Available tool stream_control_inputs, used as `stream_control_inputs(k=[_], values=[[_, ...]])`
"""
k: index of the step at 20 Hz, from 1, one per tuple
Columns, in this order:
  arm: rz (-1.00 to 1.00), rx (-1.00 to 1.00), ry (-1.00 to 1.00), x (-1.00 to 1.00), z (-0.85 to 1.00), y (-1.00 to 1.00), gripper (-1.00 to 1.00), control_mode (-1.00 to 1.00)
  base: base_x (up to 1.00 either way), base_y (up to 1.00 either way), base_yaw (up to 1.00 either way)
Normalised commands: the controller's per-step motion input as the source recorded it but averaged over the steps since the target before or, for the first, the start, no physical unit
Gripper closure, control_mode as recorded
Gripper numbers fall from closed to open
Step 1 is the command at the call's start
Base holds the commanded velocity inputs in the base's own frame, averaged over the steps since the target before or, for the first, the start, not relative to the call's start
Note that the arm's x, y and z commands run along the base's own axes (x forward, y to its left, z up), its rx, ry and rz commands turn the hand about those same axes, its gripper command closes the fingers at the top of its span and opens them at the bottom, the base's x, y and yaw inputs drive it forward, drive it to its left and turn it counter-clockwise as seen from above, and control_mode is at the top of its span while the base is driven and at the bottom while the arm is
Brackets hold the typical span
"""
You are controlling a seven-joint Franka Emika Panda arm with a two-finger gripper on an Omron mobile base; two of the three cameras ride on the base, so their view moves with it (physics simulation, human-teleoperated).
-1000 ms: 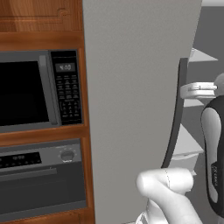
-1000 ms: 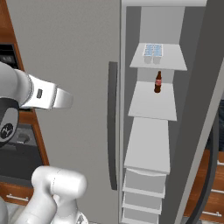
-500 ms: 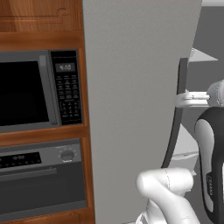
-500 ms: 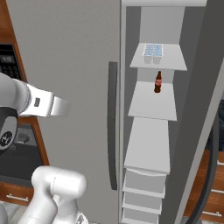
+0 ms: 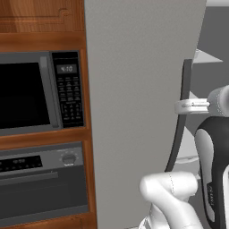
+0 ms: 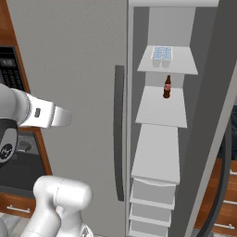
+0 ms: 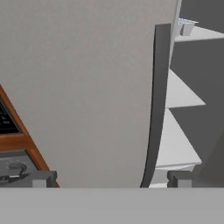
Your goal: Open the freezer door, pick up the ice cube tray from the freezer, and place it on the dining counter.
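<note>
Freezer door [image 6: 222, 115] stood open; pick-up step pending. Gripper [image 7: 109, 178] fingers apart, empty, facing closed panel handle [image 7: 155, 105]. Ice cube tray [image 6: 162, 52] on top shelf, at 1 o'clock in hand view. Next move likely: close in on closed panel handle.

Microwave [image 5: 31, 96] above oven [image 5: 40, 183] in cabinet [image 5: 27, 18], immediately left of the closed door panel [image 6: 78, 69], whose bar handle [image 6: 119, 129] runs along its right edge beside the open freezer [image 6: 159, 18] compartment. Inside, ice cube tray [image 6: 162, 53] on top shelf [image 6: 183, 65], bottle [image 6: 167, 87] upright on second shelf [image 6: 159, 111], drawers [image 6: 152, 203] stacked at bottom. Open freezer door [image 6: 213, 115] at far right of the compartment.
</note>
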Motion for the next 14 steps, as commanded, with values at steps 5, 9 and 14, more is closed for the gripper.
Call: stream_control_inputs(k=[5, 9, 14], values=[[0.00, -0.01, 0.03, 0.00, 0.00, 0.07, -1.00, -1.00, 0.00, 0.00, 0.00], [0.00, -0.02, 0.02, 0.00, 0.00, 0.08, -1.00, -1.00, 0.00, 0.00, 0.00], [0.01, -0.01, 0.02, 0.00, 0.00, 0.06, -1.00, -1.00, 0.00, 0.00, 0.00]])
